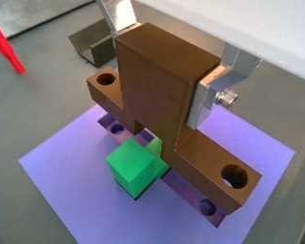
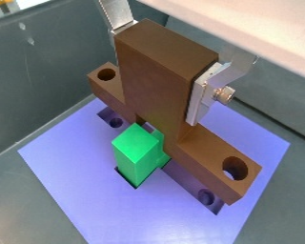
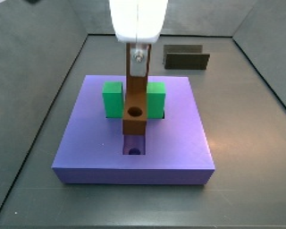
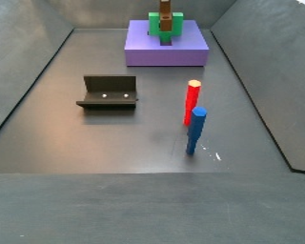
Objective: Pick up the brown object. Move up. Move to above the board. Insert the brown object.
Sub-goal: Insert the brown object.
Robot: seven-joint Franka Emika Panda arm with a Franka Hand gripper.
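Observation:
My gripper (image 1: 168,59) is shut on the thick middle block of the brown object (image 1: 149,91), a wood-coloured T-shaped piece. The silver fingers (image 1: 227,80) clamp the block's two sides; this also shows in the other wrist view (image 2: 166,62). The long bar with round end holes hangs low over the lavender board (image 1: 66,167), in line with its central slot. I cannot tell whether it touches. The green U-shaped block (image 1: 134,164) stands right beside the bar. In a side view the gripper (image 3: 138,55) holds the brown object (image 3: 136,100) upright over the board (image 3: 97,148), between the green block's arms (image 3: 112,100).
A dark olive-grey box (image 3: 186,59) stands behind the board. The dark fixture (image 4: 108,92) stands on the floor at mid-left. A red peg (image 4: 193,100) and a blue peg (image 4: 197,132) stand upright to its right. Grey walls enclose the floor.

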